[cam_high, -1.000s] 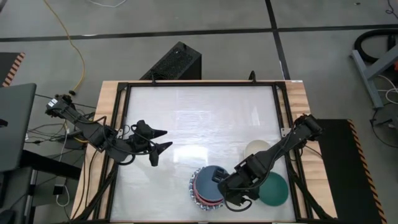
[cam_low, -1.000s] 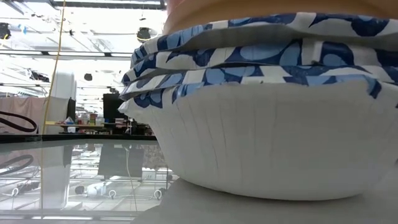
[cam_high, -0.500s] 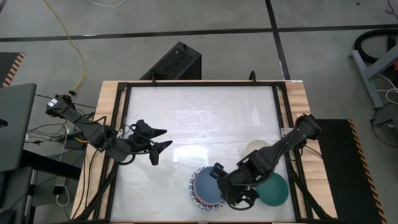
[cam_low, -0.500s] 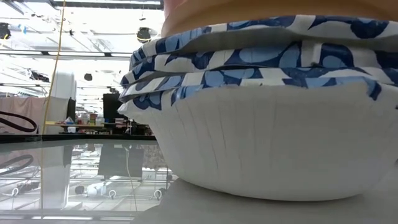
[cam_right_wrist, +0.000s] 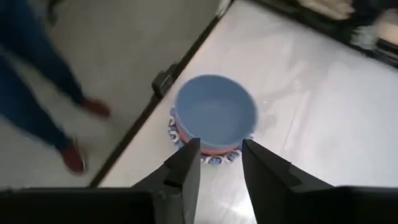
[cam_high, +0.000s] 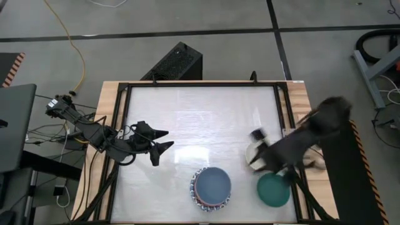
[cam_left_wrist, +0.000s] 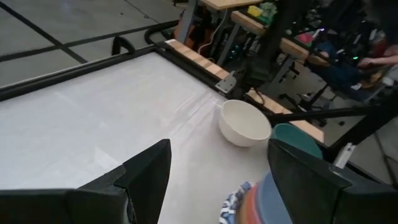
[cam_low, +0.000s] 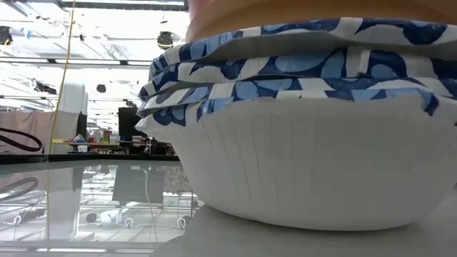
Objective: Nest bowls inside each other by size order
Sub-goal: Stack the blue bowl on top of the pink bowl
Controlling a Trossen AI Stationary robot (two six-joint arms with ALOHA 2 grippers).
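Observation:
A stack of nested bowls (cam_high: pixel 211 187) stands near the table's near edge, a blue bowl (cam_right_wrist: pixel 216 112) on top and blue-patterned white rims (cam_low: pixel 285 64) at its base. A cream bowl (cam_left_wrist: pixel 244 122) and a teal bowl (cam_high: pixel 274 190) rest on their bases to its right. My right gripper (cam_right_wrist: pixel 217 174) is open and empty, raised above and to the right of the stack; in the high view its arm (cam_high: pixel 294 147) is blurred over the cream bowl. My left gripper (cam_high: pixel 164 140) waits open and empty at the table's left.
A black frame rail (cam_high: pixel 286 125) borders the table. A person's legs (cam_right_wrist: pixel 31 81) stand on the floor beside the table edge next to the stack. A black box (cam_high: pixel 178 62) sits beyond the far edge. The white table top (cam_high: pixel 200 119) lies bare at its middle and far part.
My right gripper has left the stack's right rim and swung fast up and toward the table's right edge, over the cream bowl. The blue bowl stays on top of the stack, which has kept its place.

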